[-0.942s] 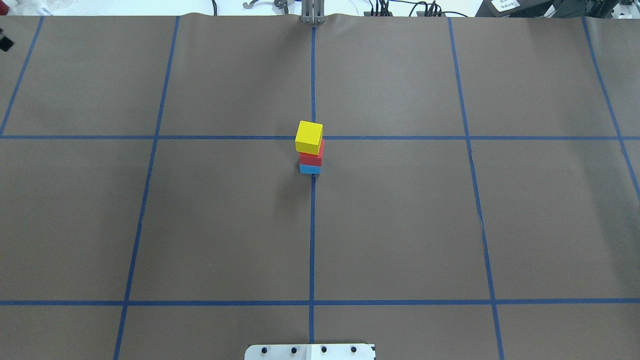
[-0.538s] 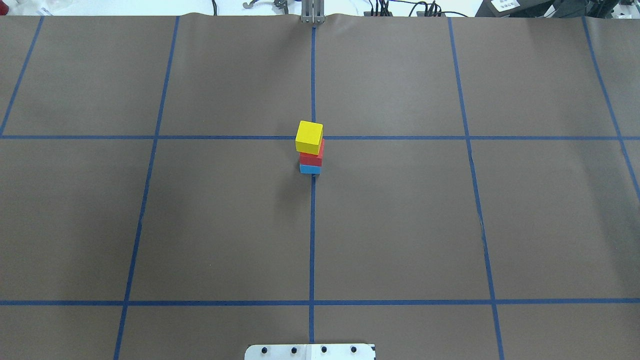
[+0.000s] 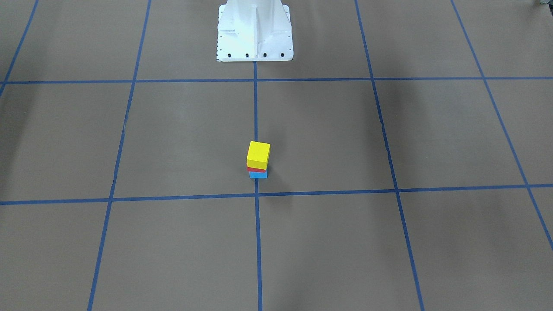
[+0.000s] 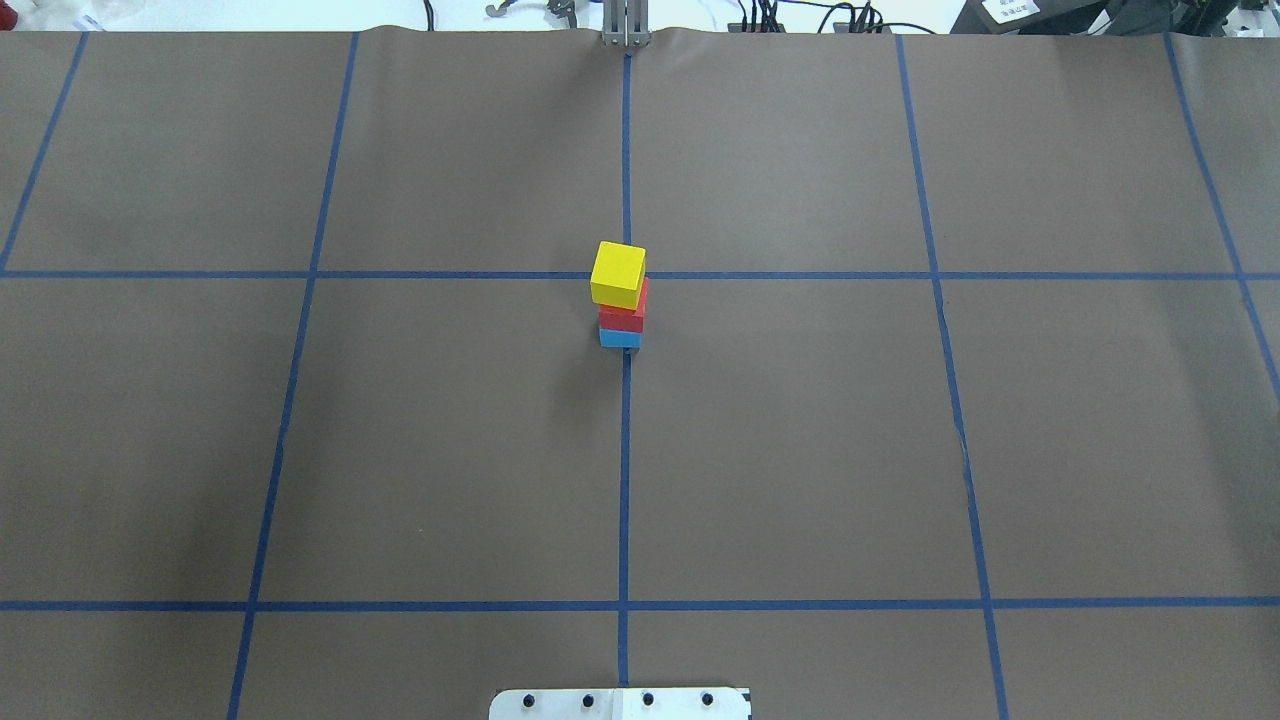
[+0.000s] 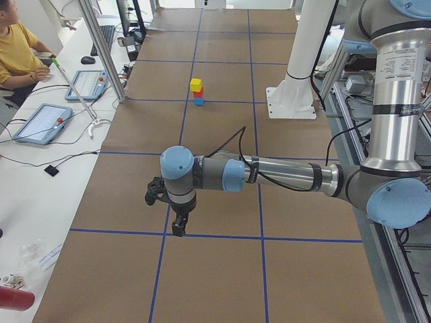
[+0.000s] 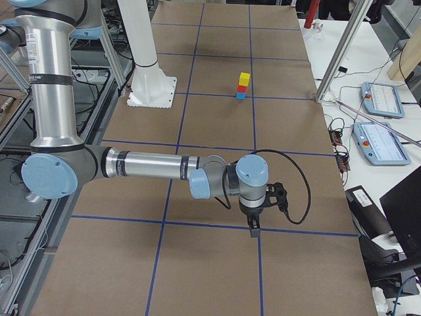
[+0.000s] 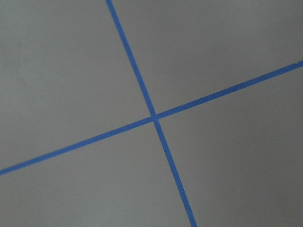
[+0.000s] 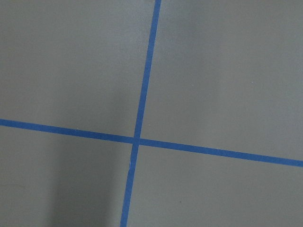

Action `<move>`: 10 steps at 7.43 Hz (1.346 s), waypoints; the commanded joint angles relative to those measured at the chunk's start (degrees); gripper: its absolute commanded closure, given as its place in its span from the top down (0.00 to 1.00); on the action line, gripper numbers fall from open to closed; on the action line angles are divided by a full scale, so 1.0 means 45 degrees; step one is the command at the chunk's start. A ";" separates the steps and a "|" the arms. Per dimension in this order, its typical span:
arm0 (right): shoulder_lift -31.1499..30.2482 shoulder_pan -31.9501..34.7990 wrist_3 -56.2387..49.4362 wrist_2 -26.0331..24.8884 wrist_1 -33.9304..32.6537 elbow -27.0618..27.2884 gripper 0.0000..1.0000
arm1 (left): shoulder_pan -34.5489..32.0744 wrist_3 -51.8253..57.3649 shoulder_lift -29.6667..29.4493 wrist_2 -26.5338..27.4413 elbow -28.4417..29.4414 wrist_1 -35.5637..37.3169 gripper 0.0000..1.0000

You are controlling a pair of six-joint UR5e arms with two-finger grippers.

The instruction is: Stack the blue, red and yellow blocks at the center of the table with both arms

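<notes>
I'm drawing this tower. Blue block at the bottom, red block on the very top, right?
Not quite. The blue block is at the bottom, but the yellow block is on top; the red block sits between, as the overhead exterior view shows.

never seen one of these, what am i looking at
Two robot arms work at a table covered in brown paper with blue tape lines. Two cameras look down on it, two watch from its ends, and one sits on each wrist and sees only paper and tape. The left arm and right arm reach low over opposite ends; whether their jaws are open I cannot tell. At the center stands a stack: blue block below, red block, yellow block on top.
</notes>
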 commanded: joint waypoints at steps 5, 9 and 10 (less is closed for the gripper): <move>0.0126 -0.0020 0.0087 0.0171 -0.0155 -0.0436 1.00 | 0.0039 -0.1146 0.0175 0.1478 0.0096 -0.1018 1.00; -0.0343 -0.0020 -0.0009 0.0601 0.0041 -0.0242 1.00 | 0.0059 -0.1010 0.0155 -0.0026 -0.0196 -0.1174 1.00; -0.0362 -0.0020 0.0049 0.0506 0.0157 -0.0223 1.00 | 0.0059 -0.0990 0.0155 -0.0045 -0.0177 -0.1174 1.00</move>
